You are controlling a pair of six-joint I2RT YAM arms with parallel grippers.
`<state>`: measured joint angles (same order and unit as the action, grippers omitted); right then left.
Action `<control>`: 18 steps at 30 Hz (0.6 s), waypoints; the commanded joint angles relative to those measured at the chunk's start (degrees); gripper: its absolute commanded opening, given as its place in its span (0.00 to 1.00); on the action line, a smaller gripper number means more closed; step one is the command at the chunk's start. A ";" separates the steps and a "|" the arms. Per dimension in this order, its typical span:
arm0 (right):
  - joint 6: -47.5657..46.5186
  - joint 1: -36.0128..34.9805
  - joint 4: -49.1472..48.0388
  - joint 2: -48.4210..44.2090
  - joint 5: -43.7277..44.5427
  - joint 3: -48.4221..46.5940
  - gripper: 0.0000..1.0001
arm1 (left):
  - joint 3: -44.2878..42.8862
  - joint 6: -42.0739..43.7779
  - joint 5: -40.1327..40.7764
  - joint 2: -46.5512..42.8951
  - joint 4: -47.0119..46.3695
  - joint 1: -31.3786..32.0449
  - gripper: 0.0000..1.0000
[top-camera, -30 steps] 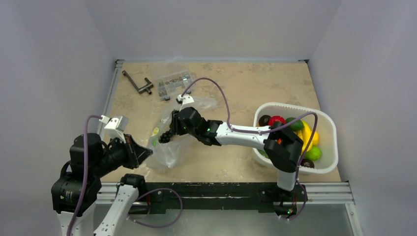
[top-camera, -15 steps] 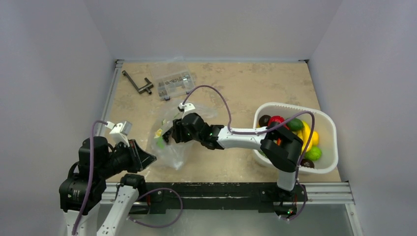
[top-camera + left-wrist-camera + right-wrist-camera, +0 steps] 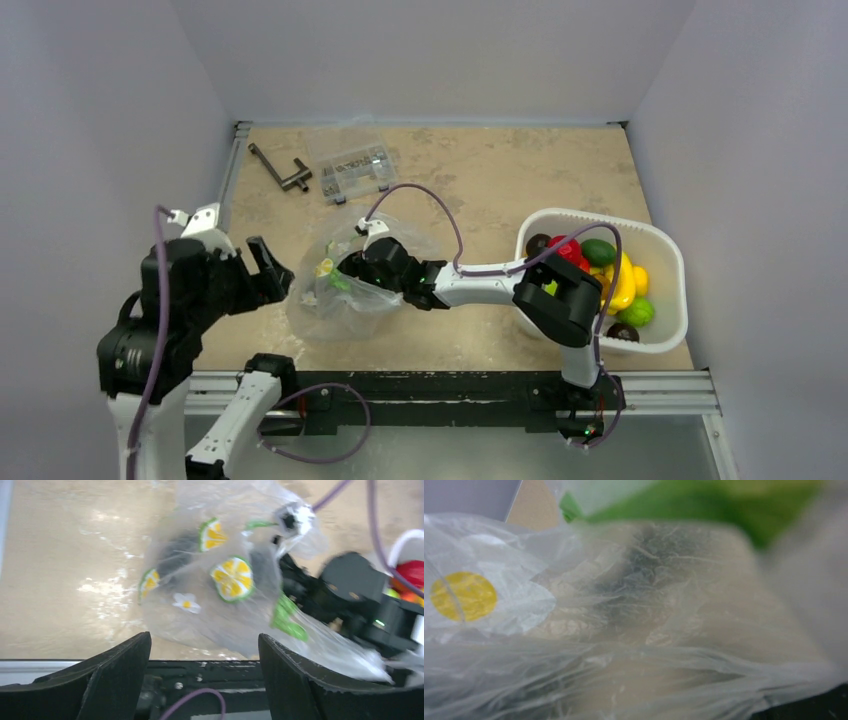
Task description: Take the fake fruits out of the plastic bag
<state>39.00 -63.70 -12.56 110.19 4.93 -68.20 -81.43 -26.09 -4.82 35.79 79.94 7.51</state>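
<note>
The plastic bag point(image 3: 325, 300), clear film printed with citrus slices, lies crumpled on the table left of centre and fills the left wrist view point(image 3: 220, 580). My right gripper point(image 3: 347, 268) is pushed into its mouth and veiled by film. In the right wrist view only wrinkled film point(image 3: 634, 630) shows, no fingers. Dark shapes show through the bag; I cannot tell if they are fruit or fingers. My left gripper point(image 3: 274, 268) point(image 3: 204, 637) stands open just left of the bag, holding nothing. Fake fruits, among them a red round one point(image 3: 565, 246), lie in the white basket point(image 3: 668, 250).
A yellow banana point(image 3: 622, 282) and a green apple point(image 3: 638, 312) also lie in the basket at the right. A clear compartment box point(image 3: 352, 168) and a dark metal tool point(image 3: 280, 170) sit at the back left. The black rail point(image 3: 440, 385) runs along the near edge.
My left gripper opened, let go of the bag's edge and drew back to the left. The bag slumped onto the table over the right gripper, which stayed inside it.
</note>
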 commanded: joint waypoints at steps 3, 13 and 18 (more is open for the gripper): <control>2.25 0.07 -3.16 -0.33 -2.38 -1.13 0.71 | 8.68 2.60 10.36 18.98 -10.82 -1.55 0.60; 2.68 0.16 -4.39 0.70 -4.75 -2.06 0.53 | 13.16 7.39 10.56 43.73 -23.34 -3.85 0.25; 2.92 0.16 -5.55 2.13 -5.82 -2.50 0.50 | 15.94 9.08 10.50 49.31 -26.83 -3.82 0.18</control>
<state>41.36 -63.68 -15.27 111.11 0.58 -68.55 -66.89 -19.84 4.69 82.83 57.12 4.08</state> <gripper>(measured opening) 0.500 0.189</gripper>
